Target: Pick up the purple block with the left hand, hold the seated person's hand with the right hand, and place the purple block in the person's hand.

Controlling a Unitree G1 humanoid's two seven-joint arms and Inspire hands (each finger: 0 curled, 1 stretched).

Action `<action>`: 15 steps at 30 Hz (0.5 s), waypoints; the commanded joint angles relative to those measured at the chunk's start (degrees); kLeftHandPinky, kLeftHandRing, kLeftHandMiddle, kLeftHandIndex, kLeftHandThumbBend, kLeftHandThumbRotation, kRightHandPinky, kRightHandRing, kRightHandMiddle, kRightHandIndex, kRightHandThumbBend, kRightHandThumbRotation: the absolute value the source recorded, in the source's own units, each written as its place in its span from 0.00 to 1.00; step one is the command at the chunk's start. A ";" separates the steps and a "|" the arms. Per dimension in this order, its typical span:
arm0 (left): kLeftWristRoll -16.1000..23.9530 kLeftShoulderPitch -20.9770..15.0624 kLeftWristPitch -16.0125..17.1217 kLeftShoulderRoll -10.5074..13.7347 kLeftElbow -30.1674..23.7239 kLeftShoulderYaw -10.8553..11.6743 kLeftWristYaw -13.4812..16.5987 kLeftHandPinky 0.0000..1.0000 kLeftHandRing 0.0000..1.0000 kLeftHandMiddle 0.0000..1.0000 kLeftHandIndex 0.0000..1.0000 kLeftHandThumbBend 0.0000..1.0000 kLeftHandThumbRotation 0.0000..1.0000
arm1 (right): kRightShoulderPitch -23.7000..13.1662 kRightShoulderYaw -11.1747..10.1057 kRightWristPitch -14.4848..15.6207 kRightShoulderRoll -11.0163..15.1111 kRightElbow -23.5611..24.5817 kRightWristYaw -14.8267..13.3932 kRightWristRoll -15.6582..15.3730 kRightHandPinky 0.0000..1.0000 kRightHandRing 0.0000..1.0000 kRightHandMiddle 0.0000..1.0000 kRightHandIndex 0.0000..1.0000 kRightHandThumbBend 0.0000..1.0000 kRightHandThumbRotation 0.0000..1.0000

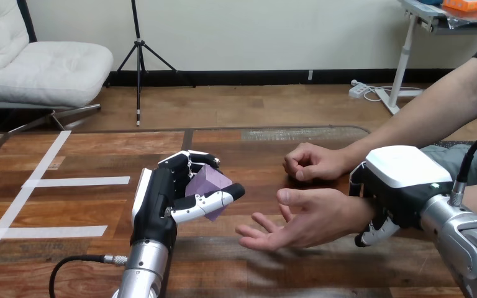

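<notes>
Clamping the purple block [210, 181] between curled fingers and thumb, the left hand [161, 202] holds it above the table [68, 211], near the person's open hand [304, 217] but apart from it, with bare wood between. That palm lies upturned and cupped, its fingers pointing towards the block. The right hand [404, 183] sits over the person's wrist [355, 214], its thumb curling down round the near side, so it appears to clasp it. Further off, the person's other hand [313, 162] rests in a loose fist. The likely risk is a release short of the palm, which would drop the block onto the table. The thumb crosses the block's front face and may drag it sideways on opening, and a block landing on the sloping fingertips could tumble off.
</notes>
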State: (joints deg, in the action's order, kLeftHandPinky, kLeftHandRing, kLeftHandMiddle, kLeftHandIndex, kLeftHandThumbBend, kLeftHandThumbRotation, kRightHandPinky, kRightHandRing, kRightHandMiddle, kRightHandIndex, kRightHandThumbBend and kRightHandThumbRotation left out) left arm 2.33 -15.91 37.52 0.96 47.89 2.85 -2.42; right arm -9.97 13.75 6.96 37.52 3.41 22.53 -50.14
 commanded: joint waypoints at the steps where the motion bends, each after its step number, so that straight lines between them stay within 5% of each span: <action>1: 0.20 -4.76 0.41 -0.11 -0.18 -0.50 0.22 0.33 0.39 0.49 0.50 0.86 0.11 | -4.60 -0.87 -0.19 -0.39 -0.58 -1.50 0.43 0.40 0.47 0.53 0.51 0.74 0.00; 15: -0.38 -5.25 0.73 -0.78 0.61 -0.47 -0.68 0.33 0.39 0.48 0.50 0.87 0.10 | -6.00 -0.64 -0.05 -0.87 -1.29 -0.83 1.02 0.42 0.49 0.54 0.52 0.72 0.00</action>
State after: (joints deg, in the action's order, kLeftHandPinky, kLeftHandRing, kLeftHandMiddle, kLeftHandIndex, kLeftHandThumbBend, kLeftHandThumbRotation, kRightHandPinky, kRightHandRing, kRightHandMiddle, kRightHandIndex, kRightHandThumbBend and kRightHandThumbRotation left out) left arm 2.39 -16.03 37.52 0.82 48.15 2.82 -2.83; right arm -10.69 13.75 6.44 37.42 2.59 22.53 -49.40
